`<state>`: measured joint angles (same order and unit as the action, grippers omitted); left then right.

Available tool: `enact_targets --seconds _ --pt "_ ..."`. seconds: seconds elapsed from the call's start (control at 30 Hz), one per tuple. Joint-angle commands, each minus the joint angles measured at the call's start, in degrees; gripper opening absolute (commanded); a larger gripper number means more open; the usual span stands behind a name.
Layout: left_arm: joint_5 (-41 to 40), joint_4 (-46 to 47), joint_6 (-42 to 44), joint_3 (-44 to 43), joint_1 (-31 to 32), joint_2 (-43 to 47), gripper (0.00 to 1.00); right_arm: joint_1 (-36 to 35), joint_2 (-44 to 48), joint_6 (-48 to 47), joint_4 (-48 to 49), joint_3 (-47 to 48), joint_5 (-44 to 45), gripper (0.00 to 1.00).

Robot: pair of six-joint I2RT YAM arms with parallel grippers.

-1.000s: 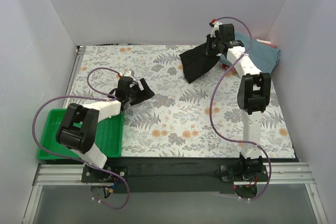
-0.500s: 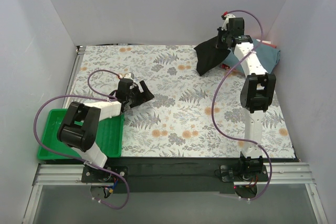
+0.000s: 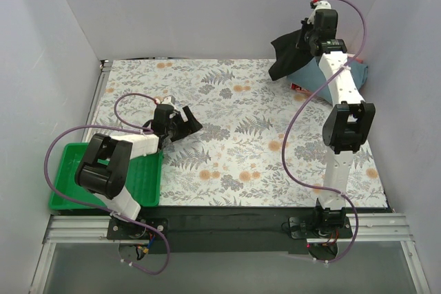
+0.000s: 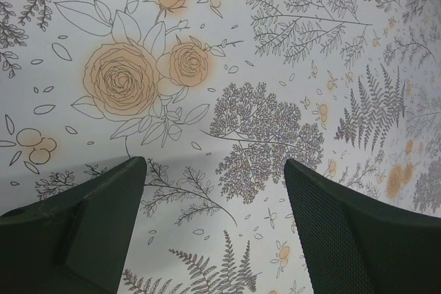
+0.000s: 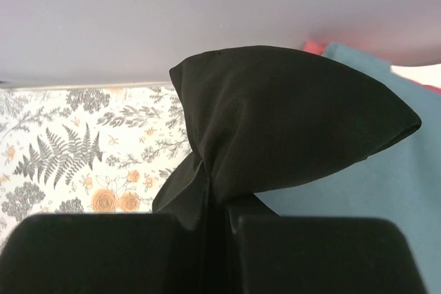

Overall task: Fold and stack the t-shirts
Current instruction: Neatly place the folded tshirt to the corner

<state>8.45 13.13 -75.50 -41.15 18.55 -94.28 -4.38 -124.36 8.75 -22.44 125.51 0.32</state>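
Holding the black t-shirt (image 3: 286, 58) pinched in the right pincer (image 3: 308, 38), high over the far right corner of the table (image 3: 234, 146), cloth drooping leftward, just above the teal t-shirt (image 3: 358, 74) lying there. Leaving the left pincer (image 4: 215, 170) spread, empty, well apart toward the left edge.

Upper right of the frame: three shirts, namely one black shirt (image 3: 284, 56), one teal shirt (image 3: 360, 74) and one red shirt (image 5: 313, 47) — lower left: one green tray (image 3: 65, 170).
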Motion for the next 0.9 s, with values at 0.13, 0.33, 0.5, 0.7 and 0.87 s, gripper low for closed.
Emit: enact_targets --seconds 0.13,0.33,0.5,0.7,0.87 --pt "0.17 -0.91 -0.08 2.56 -0.18 0.94 0.81 3.33 5.35 2.49 5.03 0.44 2.06 0.01" --pt "0.25 -0.73 -0.26 3.09 -0.26 0.94 0.81 5.96 8.16 2.15 7.49 -4.48 2.50 0.01" --pt "0.34 -0.73 -0.43 3.35 -0.26 1.11 0.81 7.54 10.27 2.50 9.16 -7.91 1.71 0.01" --pt "0.61 -0.73 -0.61 3.44 -0.26 1.64 0.81 8.60 11.77 1.79 10.30 -12.13 2.93 0.01" --pt "1.13 -0.82 -0.52 3.62 -0.18 2.61 0.81 8.95 12.12 0.21 12.24 -15.29 5.30 0.01"
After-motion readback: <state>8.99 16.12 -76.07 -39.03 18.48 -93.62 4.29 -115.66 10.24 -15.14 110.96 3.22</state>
